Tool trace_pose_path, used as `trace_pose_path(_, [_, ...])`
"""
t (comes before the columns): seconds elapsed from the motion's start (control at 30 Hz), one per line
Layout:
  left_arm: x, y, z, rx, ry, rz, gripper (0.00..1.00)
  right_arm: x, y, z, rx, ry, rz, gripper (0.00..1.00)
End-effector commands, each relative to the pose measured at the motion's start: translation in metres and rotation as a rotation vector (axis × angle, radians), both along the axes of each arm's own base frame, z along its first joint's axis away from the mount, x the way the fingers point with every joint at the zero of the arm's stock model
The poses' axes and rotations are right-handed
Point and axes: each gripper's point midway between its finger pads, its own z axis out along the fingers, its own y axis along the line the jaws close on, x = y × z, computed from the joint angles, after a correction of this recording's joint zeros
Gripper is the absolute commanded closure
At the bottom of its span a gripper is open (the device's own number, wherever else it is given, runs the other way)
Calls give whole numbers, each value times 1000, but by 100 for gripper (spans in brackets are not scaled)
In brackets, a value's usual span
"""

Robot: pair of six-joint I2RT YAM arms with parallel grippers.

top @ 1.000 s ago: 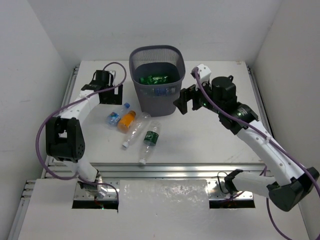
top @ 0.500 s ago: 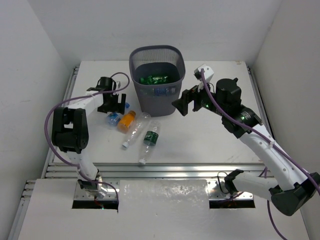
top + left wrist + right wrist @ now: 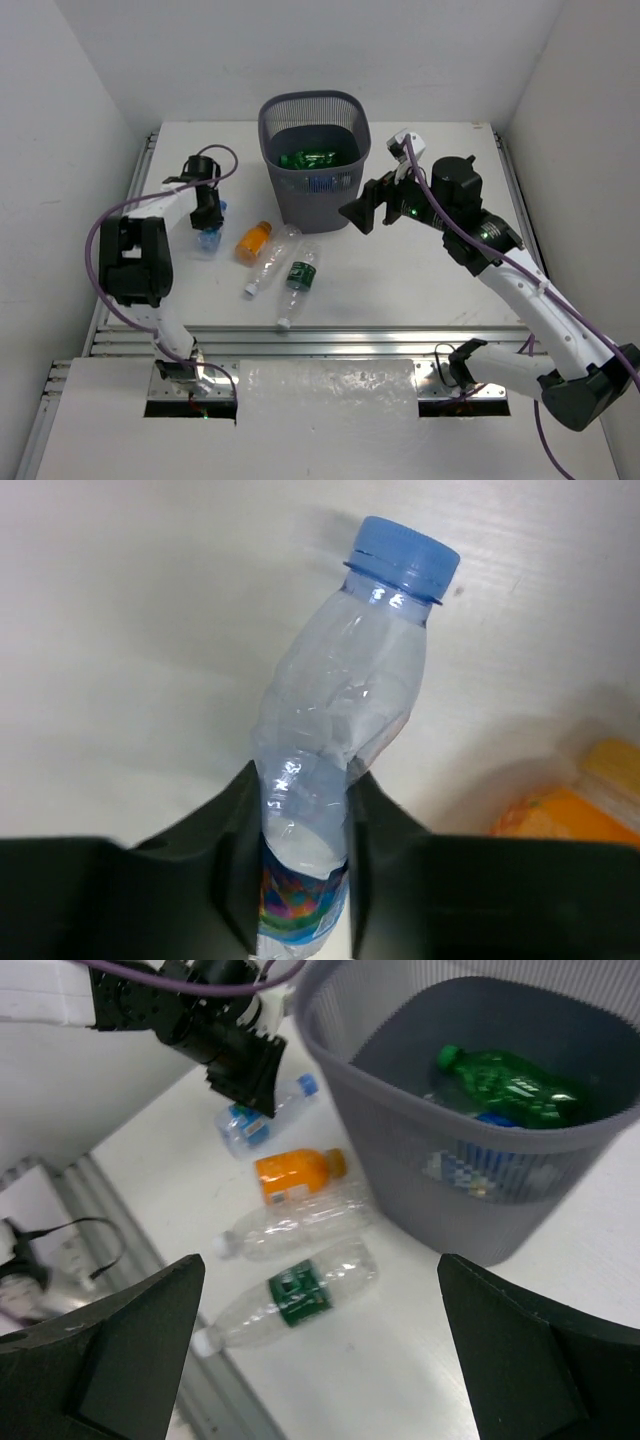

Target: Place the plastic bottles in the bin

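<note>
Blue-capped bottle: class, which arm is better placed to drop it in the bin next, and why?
Left. The left gripper is shut on the blue-capped bottle, pinching its clear body. The right gripper is open and empty beside the bin, far from that bottle.

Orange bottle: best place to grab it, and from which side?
Mid-body, from straight above, jaws across its width, I'd say: the orange bottle lies flat on its side, cap end towards the bin. The clear bottle lies close beside it, so little room that side.
</note>
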Motion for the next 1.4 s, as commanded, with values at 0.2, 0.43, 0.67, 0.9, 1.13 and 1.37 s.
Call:
trace_pose_path(0.2, [-89, -114, 199, -537, -619, -398, 100, -73, 77, 80, 334, 29, 565, 1])
trace_pose_path(0.43, [-183, -183, 284, -910, -868, -864, 100, -91, 128, 110, 382, -60, 731, 1])
trace_pose_path(0.67, [-221, -201, 315, -998, -910, -1056, 100, -80, 172, 110, 333, -86, 685, 1])
trace_pose_path(0.9, [-217, -200, 331, -962, -958, -1042, 100, -47, 194, 73, 236, -86, 478, 7])
trace_pose_path(1.13, [-186, -187, 338, -877, -1006, -869, 89, -51, 180, 67, 250, -110, 445, 100])
trace_pose_path(1.37, [-143, -140, 314, -643, -1003, -497, 0, -13, 143, 113, 200, -253, 209, 100])
